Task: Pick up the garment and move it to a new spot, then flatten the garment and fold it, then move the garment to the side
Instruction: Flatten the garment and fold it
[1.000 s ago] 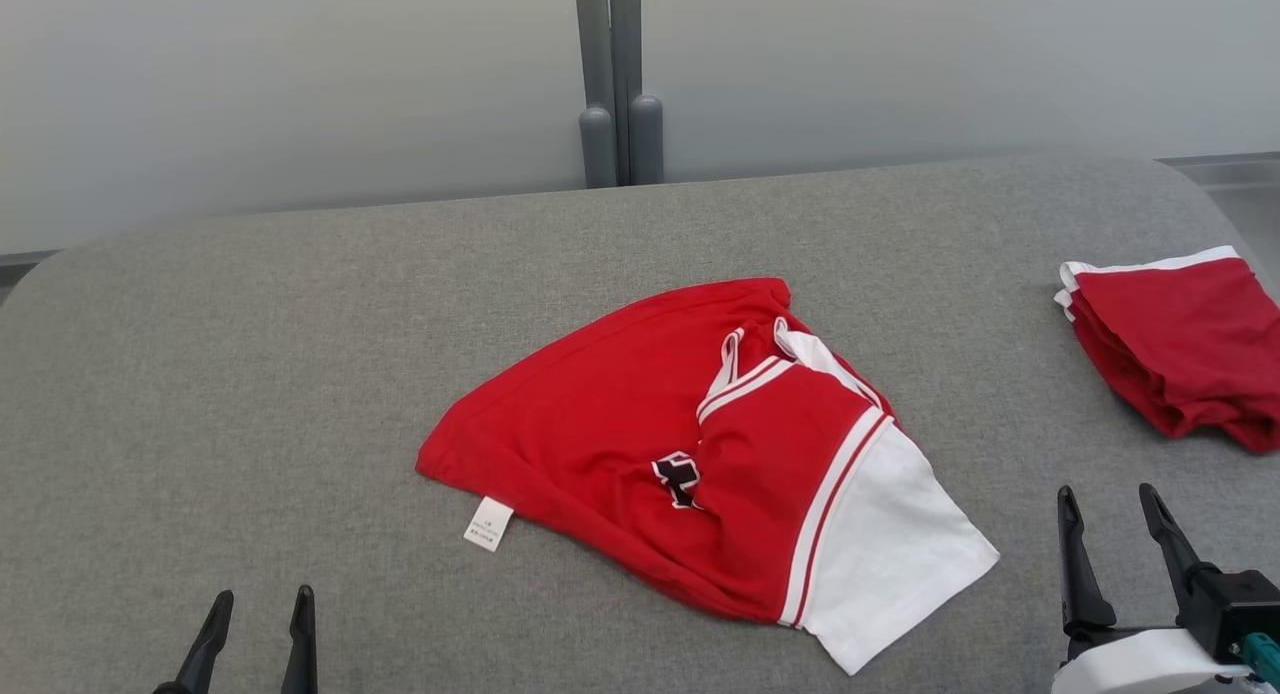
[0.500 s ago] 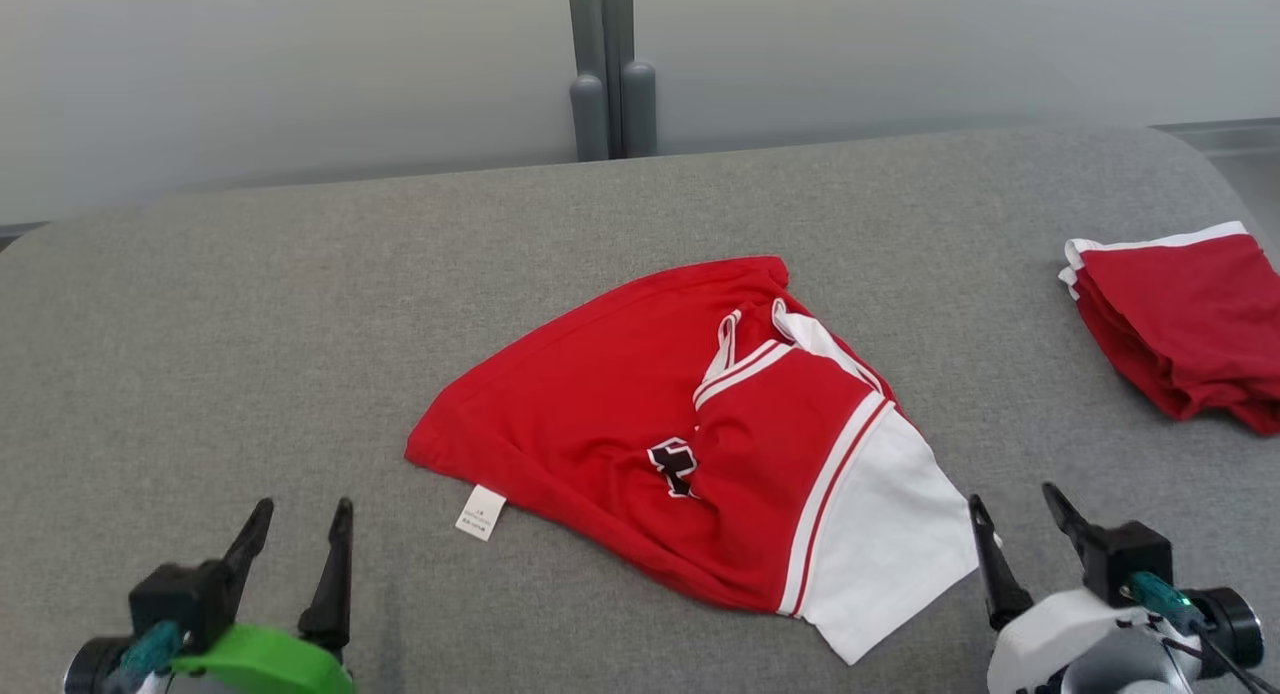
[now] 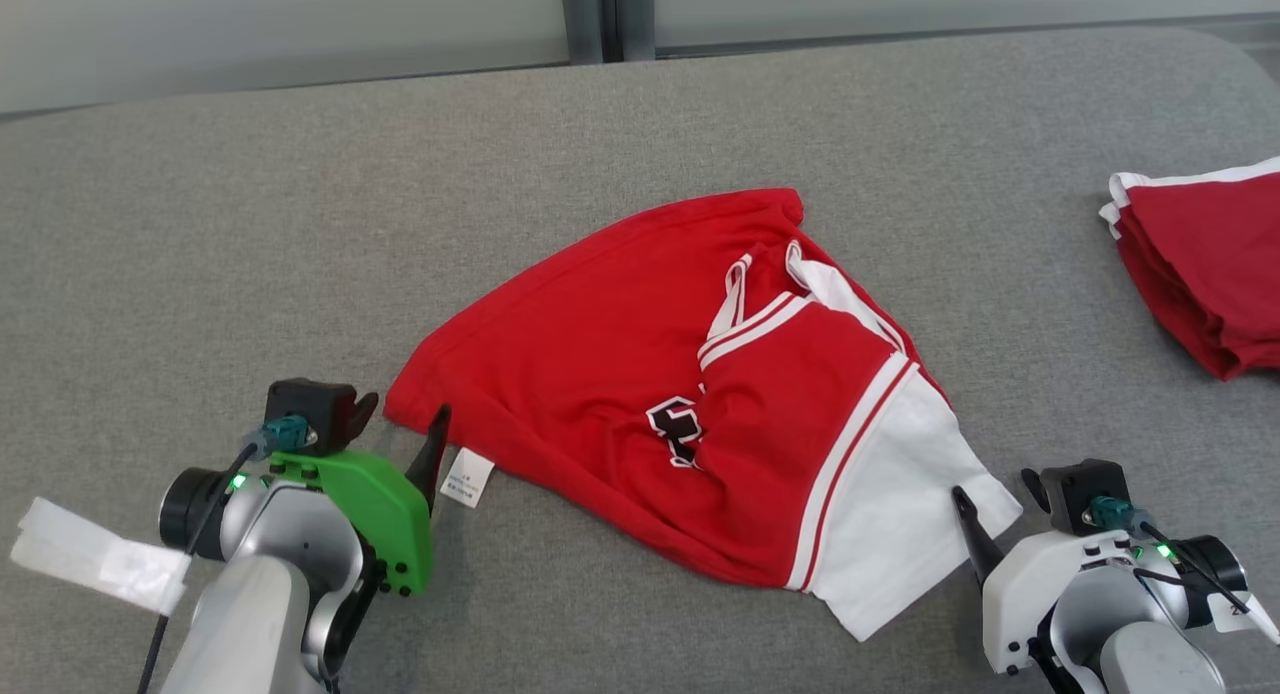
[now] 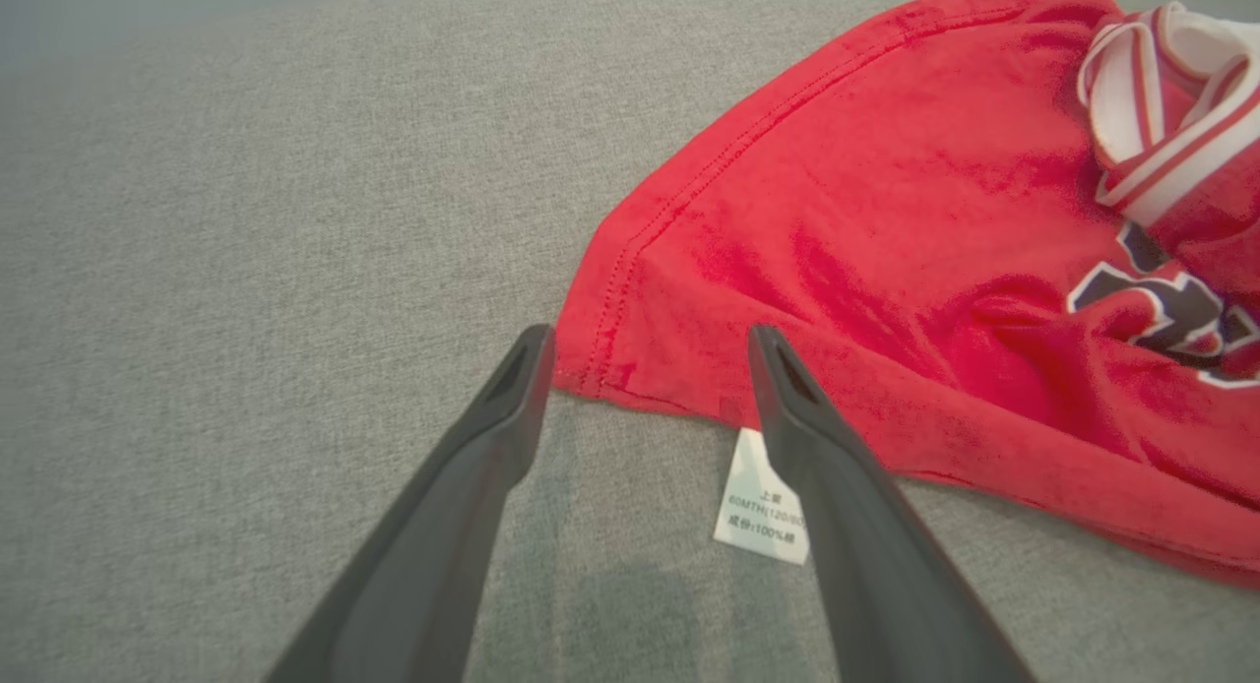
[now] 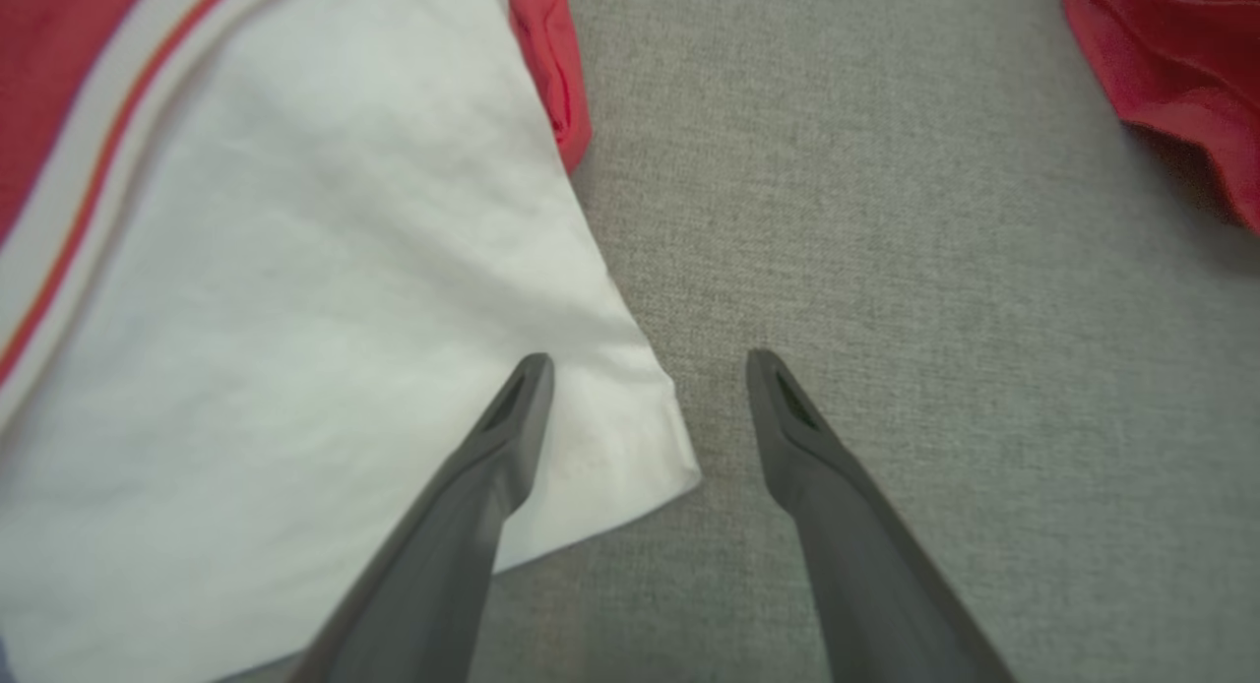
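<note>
Stands low over the grey padded surface (image 3: 200,224) with both arms forward and nothing in hand. Spreads the left gripper (image 3: 408,406) as wide as it goes, empty, straddling the red hem corner (image 4: 591,368) of the garment (image 3: 620,374): one fingertip just outside the hem edge, the other over the cloth, with the white care label (image 4: 763,506) just beside that finger. Holds the right gripper (image 3: 995,484) equally wide and equally empty, inner fingertip over the corner of the white sleeve (image 5: 295,270), outer one over bare upholstery just beside it. Finds the garment loose and rumpled directly ahead of both pairs of fingers and between them, lying on the surface, gripped nowhere. Puts its long axis roughly from one gripper to the other, hem corner at the left, sleeve at the right, and so leaves each arm about as close to its own end, with neither plainly nearer overall. Shows, farther ahead of the fingers, black lettering (image 3: 675,429) half buried in a fold and a striped collar (image 3: 760,309) turned over on itself. Looks set, judging by the placement, for a two-handed pinch: a short drop and a squeeze at each corner before any lift. Leaves a second red garment (image 3: 1200,264), folded, well apart, beyond and outboard of the right gripper, clear of the work.
</note>
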